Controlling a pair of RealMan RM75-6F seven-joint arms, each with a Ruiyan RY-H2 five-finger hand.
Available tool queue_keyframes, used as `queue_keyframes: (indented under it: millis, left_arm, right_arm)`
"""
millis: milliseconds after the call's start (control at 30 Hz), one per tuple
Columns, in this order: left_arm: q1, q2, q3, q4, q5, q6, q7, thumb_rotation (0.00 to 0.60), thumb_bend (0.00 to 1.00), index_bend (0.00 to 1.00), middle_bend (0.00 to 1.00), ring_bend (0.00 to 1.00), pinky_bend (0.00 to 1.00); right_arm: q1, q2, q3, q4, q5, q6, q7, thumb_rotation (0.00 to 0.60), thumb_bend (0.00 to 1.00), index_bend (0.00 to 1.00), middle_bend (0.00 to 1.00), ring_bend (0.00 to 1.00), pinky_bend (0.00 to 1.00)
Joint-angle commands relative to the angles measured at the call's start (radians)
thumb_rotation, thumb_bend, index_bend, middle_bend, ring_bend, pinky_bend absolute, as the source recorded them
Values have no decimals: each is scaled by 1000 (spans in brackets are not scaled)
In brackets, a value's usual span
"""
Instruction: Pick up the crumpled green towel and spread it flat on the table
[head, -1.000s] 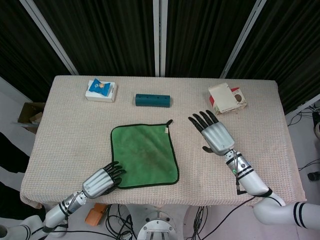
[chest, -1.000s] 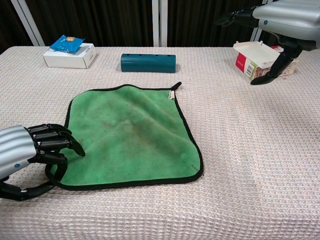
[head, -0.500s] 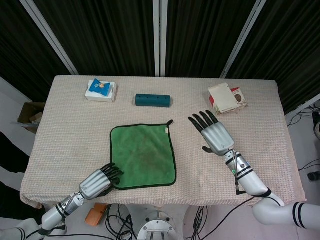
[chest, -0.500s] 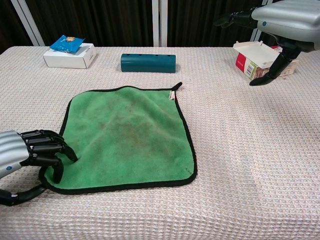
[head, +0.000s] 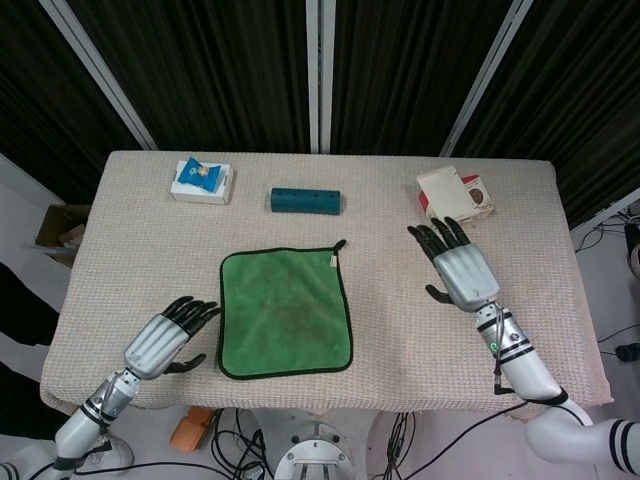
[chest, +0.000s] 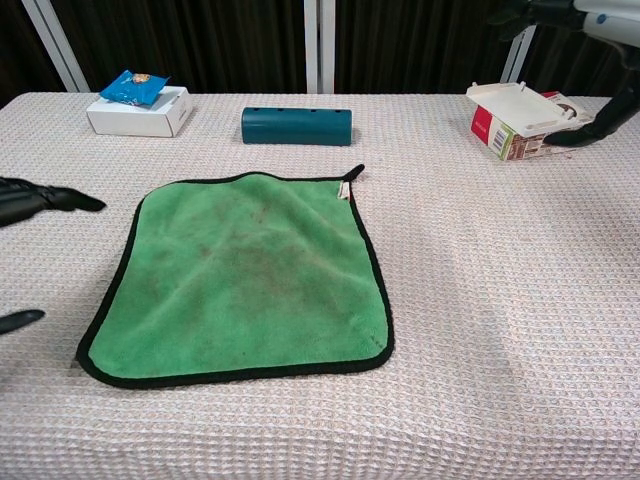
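The green towel (head: 286, 312) (chest: 245, 272) lies spread flat on the table near its front edge, black-trimmed, with a small tag at its far right corner. My left hand (head: 165, 337) hovers open just left of the towel, fingers apart and off the cloth; only its fingertips (chest: 40, 198) show at the left edge of the chest view. My right hand (head: 459, 268) is open above the table to the right of the towel, fingers spread, holding nothing. It is barely visible at the top right corner of the chest view.
A teal block (head: 305, 201) (chest: 296, 126) lies behind the towel. A white box with a blue packet (head: 201, 181) (chest: 139, 104) sits at the back left. An opened red-and-white carton (head: 454, 196) (chest: 519, 120) is at the back right. A beige woven cloth covers the table (head: 130, 250).
My left hand let go of the towel's near left corner and drew away to the left, opening. The right hand shifted right. The towel now lies flat.
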Motion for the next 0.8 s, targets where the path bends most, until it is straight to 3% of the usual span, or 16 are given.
queue_keyframes:
  millis: [33,167,267,667,800]
  left_arm:
    - [55,103,-143,-85,-263,-12,-38,600,240,149,173,158,162]
    - [98,120,-201,-24,-379,-6,-59,600,239,174,180,158,162]
    - [138,134,-207,-7,-404,17,-83,600,232,174,180,159,162]
    - [331,175,-113,-110,-228,290,-59,600,220,174,180,158,159]
    - [364,187,-73,-155,-188,296,2,600,220,174,179,158,157]
  right_arm:
    - [-76,37,-11,1,-2,78,76,600,203,45,185,21,112]
    - [-161,70,-39,19,-48,160,181,600,214,67,182,33,121]
    - [-231,84,-73,40,-100,232,243,600,214,67,154,9,76]
    - [-446,62,-171,166,-240,425,453,600,214,67,126,0,6]
    - [-471,53,-176,195,-250,424,487,600,216,67,126,0,1]
